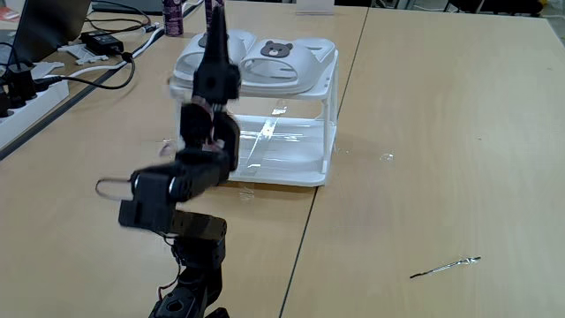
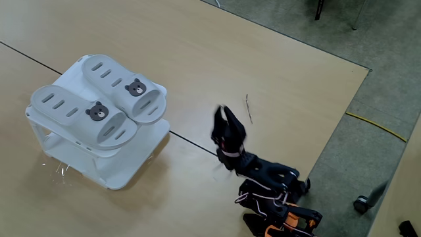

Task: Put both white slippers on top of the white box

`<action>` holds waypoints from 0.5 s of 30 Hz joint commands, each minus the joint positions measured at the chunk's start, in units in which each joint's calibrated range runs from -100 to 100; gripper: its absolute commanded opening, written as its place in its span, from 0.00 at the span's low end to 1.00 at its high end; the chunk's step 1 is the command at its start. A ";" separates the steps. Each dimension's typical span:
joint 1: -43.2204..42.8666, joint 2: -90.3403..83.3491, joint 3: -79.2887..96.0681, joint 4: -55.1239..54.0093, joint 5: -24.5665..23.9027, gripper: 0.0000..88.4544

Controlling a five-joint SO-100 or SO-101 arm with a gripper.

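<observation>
Both white slippers (image 2: 99, 108) lie side by side on the white box (image 2: 125, 171), well apart from the end effector (image 2: 227, 118). It is blurred, so I cannot tell whether its jaws are spread or pressed together. A swing back toward the box could knock a slipper onto the bench (image 2: 197, 59).

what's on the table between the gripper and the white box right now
Nothing: in a fixed view from above, the stretch between the gripper and the white box is bare tabletop crossed by a dark seam.

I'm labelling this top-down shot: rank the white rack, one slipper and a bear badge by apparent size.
1. white rack
2. either slipper, which look alike
3. bear badge, smallest
</observation>
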 commanded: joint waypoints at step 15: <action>-11.11 -47.90 14.73 -9.27 0.42 0.01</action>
